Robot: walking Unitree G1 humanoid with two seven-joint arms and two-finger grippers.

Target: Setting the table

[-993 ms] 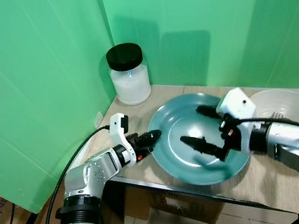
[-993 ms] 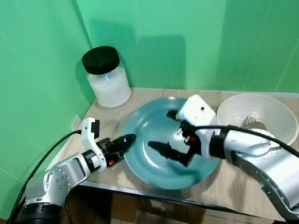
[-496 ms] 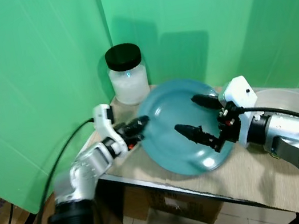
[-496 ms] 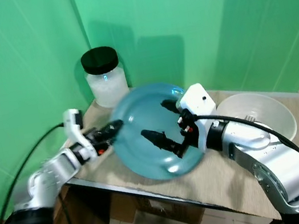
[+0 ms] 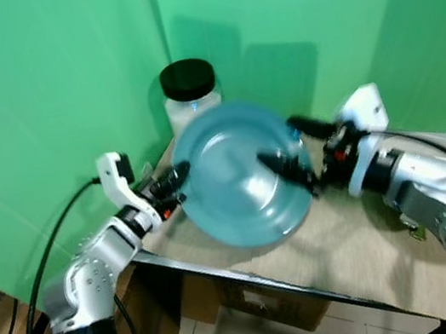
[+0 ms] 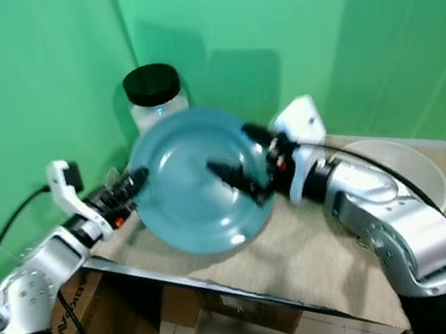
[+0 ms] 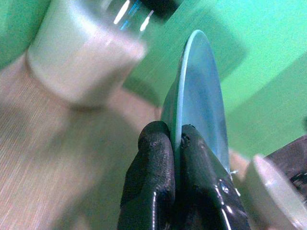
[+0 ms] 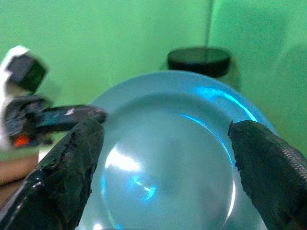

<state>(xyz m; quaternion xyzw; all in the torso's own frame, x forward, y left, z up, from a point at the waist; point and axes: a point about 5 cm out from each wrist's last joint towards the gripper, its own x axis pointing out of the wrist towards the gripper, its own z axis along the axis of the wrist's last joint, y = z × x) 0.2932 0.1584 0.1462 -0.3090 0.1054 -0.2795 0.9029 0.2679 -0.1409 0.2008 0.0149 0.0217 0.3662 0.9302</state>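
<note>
Change since a second ago: round blue glazed plate (image 5: 238, 177) is off the table and tipped nearly on edge; I saw it lying flat before. Both arms have risen with it.
Left claw (image 7: 173, 143): I see its black fingers (image 7: 152, 163) pinched tight on the plate's rim, one on each face.
Right claw (image 5: 288, 154): fingers spread wide, both in front of the plate's face; not clamped.
Plate position: held in the air above the beige wood-grain table (image 5: 348, 240), in front of the clear glass jar with black lid (image 5: 189, 91).
White bowl (image 6: 418, 171): on the table behind the right arm.
</note>
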